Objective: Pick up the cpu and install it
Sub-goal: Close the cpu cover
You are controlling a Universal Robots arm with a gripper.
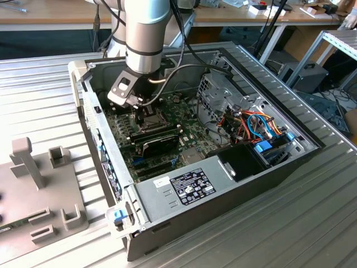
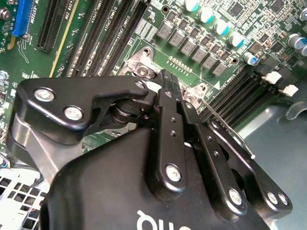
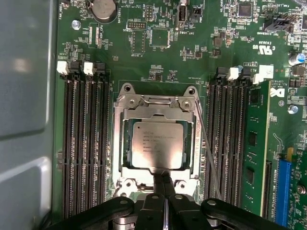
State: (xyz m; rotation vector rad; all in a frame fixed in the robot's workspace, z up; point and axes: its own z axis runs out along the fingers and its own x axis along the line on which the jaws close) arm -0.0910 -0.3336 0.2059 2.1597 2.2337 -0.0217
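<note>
The cpu (image 3: 157,143) lies flat in the socket frame (image 3: 158,103); our jaws, pressed together, hover at its edge, so we should keep contact light and square.

Silver-grey arm (image 1: 146,33), black cables (image 1: 187,66); black gripper (image 2: 165,79) with silver screws (image 2: 173,172).

Tiny print on the cpu (image 3: 157,144), unreadable

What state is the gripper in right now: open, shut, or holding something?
Gripper: shut, holding nothing; it sits at the edge of the cpu, which lies in the socket frame.
</note>
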